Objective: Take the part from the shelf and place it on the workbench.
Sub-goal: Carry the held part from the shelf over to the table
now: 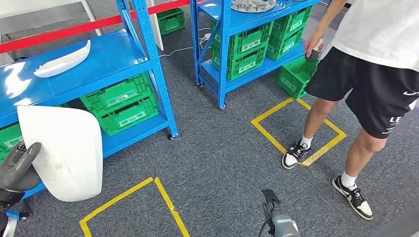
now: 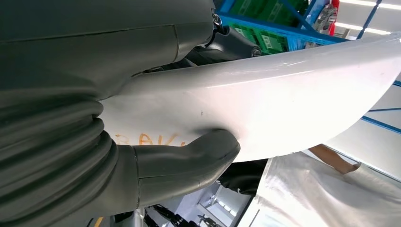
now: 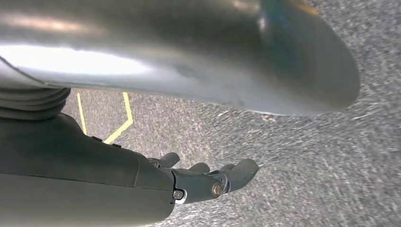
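A large white curved panel part [image 1: 64, 153] with faint writing on it is gripped by my left hand [image 1: 19, 168] at the lower left, in front of the blue shelf [image 1: 113, 54]. In the left wrist view the thumb [image 2: 198, 158] presses on the glossy white part [image 2: 283, 104], and the darker fingers sit on its other side. A second white curved part [image 1: 62, 61] lies on the shelf top. My right hand [image 1: 270, 201] hangs low over the grey carpet; its fingers [image 3: 208, 179] are loosely stretched out with nothing in them.
Two blue shelf racks hold green crates [image 1: 123, 103]. A person [image 1: 370, 64] stands at the right beside the second rack [image 1: 237, 29], holding a small dark object. Yellow tape squares [image 1: 276, 138] [image 1: 163, 197] mark the grey carpet.
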Motion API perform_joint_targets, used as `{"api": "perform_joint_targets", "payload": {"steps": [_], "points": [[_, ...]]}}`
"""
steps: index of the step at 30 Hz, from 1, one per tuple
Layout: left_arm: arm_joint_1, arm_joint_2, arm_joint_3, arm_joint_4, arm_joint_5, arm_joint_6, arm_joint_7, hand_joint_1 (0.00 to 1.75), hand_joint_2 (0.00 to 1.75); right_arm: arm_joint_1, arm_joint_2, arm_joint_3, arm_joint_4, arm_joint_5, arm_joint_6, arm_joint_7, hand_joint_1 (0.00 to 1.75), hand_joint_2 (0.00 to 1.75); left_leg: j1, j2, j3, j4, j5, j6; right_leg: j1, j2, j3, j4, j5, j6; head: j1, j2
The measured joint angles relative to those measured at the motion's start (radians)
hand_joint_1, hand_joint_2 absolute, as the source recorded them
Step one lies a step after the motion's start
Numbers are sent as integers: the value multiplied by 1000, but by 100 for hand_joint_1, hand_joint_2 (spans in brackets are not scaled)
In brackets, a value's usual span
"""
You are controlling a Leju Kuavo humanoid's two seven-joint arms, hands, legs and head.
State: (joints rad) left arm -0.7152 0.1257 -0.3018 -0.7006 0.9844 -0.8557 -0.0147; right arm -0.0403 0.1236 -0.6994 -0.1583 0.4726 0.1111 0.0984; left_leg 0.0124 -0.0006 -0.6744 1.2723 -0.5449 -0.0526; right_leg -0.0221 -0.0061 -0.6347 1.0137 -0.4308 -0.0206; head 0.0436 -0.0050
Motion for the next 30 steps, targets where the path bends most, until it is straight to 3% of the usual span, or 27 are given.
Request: {"api": "perform_joint_targets", "payload": {"steps": [1, 3, 4, 5, 7, 8, 9, 11, 12, 13, 14, 16, 17, 19, 20, 22, 23, 24, 27, 28, 29, 30], "points": [[0, -2, 0, -1, -1, -1, -1, 175, 175, 0, 0, 0, 0, 0, 0, 0, 0, 0, 3, 0, 50, -63, 23, -3, -2, 0, -10, 2, 8, 5, 0, 0], [-1, -7, 0, -4, -5, -2, -4, 175, 175, 0, 1, -1, 0, 0, 1, 0, 0, 0, 1, -4, 151, -207, 26, 0, -5, 1, -26, 6, 24, 19, 0, 0], [0, -10, 0, -6, -8, -2, -6, 175, 175, 0, 1, -1, 0, 1, 1, 1, 0, 0, -1, -6, 178, -253, 16, 5, -5, 1, -30, 6, 34, 26, 0, 0], [1, -13, 0, -9, -11, -2, -7, 175, 175, 0, 1, -1, 0, 1, 2, 1, 0, 0, -6, -7, 186, -273, 10, 14, -5, 2, -34, 3, 45, 33, 1, 0], [7, -18, 0, -15, -18, 1, -9, 175, 175, 3, 1, -1, 0, 3, 2, 2, 0, 0, -8, -5, 167, -276, 25, 36, -7, 3, -43, -2, 55, 46, 1, 0], [11, -21, 0, -18, -20, 3, -8, 175, 175, 5, 2, -1, 0, 5, 2, 2, 0, 0, -7, -3, 156, -276, 36, 48, -8, 3, -52, 11, 35, 50, 2, 0], [15, -22, 0, -22, -19, 5, -8, 175, 175, 6, 2, -1, 0, 7, 3, 1, 0, 0, -6, -1, 142, -276, 48, 58, -8, 4, -65, 45, -5, 52, 3, 0], [21, -22, 0, -30, -17, 6, -6, 175, 175, 6, 1, -1, 0, 11, 3, 0, 0, 0, -8, 1, 114, -273, 71, 70, -5, 4, -98, 168, -112, 53, 7, 0], [25, -22, 0, -32, -15, 6, -6, 175, 175, 5, 0, -1, 0, 13, 3, 0, 0, 0, -10, 1, 97, -271, 83, 72, -3, 5, -110, 235, -147, 53, 8, 0], [29, -22, 0, -33, -14, 5, -6, 175, 175, 4, -1, -1, 0, 14, 3, -1, 0, 0, -13, 1, 81, -269, 95, 74, 0, 5, -111, 285, -156, 51, 9, 0], [34, -21, 0, -34, -14, 5, -6, 175, 175, 4, -1, -1, 0, 15, 3, -1, 0, 0, -16, 1, 64, -266, 106, 74, 4, 5, -98, 305, -142, 47, 9, 0], [44, -20, 0, -40, -13, 6, -6, 175, 175, 4, -1, -1, 0, 18, 3, -3, 0, 0, -21, 0, 30, -258, 128, 73, 11, 5, -23, 245, -89, 33, 10, 0], [47, -19, 0, -45, -13, 8, -6, 175, 175, 3, -2, -1, 0, 19, 4, -3, 0, 0, -24, 0, 17, -254, 137, 71, 17, 6, 35, 172, -87, 23, 11, 0], [52, -15, 1, -57, -13, 10, -7, 175, 175, 0, -3, -1, 0, 21, 4, -4, 0, 0, -26, -1, 2, -249, 155, 64, 25, 7, 127, 39, -115, 10, 12, 0], [55, -13, 2, -62, -12, 10, -6, 175, 175, -1, -3, -1, 0, 21, 4, -3, 0, 0, -26, 0, 0, -251, 165, 58, 28, 8, 147, 2, -129, 6, 13, 0], [61, -7, 3, -67, -9, 10, -4, 175, 175, 1, -2, -1, 0, 21, 3, 0, 0, 0, -25, -1, -4, -259, 183, 47, 26, 6, 137, -12, -113, 0, 14, 0], [65, -4, 3, -68, -8, 10, -3, 175, 175, 1, -1, -1, 0, 21, 2, 1, 0, 0, -25, -3, -12, -253, 172, 42, 23, 4, 127, -15, -100, -6, 13, 0], [69, -1, 3, -70, -7, 10, -1, 175, 175, 1, 0, -1, 1, 21, 2, 1, 0, 0, -25, -4, -23, -229, 138, 36, 19, 2, 113, -18, -85, -12, 12, 0], [75, 5, 4, -74, -6, 10, 1, 175, 175, 1, 1, -1, 1, 21, 1, 1, 0, 0, -16, -4, -64, -49, -15, 18, 15, -2, 62, -18, -40, -19, 9, 0], [77, 6, 4, -75, -6, 10, 1, 175, 175, 1, 1, -1, 1, 21, 1, 1, 0, 0, -13, -4, -66, 10, -33, 13, 15, -2, 44, -17, -26, -18, 9, 0], [80, 6, 4, -75, -6, 10, 1, 175, 175, 1, 1, -1, 1, 21, 1, 1, 0, 0, -11, -4, -58, 44, -24, 11, 15, -3, 26, -14, -12, -16, 9, 0], [82, 7, 4, -76, -6, 10, 1, 175, 175, 1, 1, -1, 1, 21, 1, 1, 0, 0, -9, -4, -33, 43, 3, 10, 14, -4, 7, -12, 1, -14, 9, 0]]}}
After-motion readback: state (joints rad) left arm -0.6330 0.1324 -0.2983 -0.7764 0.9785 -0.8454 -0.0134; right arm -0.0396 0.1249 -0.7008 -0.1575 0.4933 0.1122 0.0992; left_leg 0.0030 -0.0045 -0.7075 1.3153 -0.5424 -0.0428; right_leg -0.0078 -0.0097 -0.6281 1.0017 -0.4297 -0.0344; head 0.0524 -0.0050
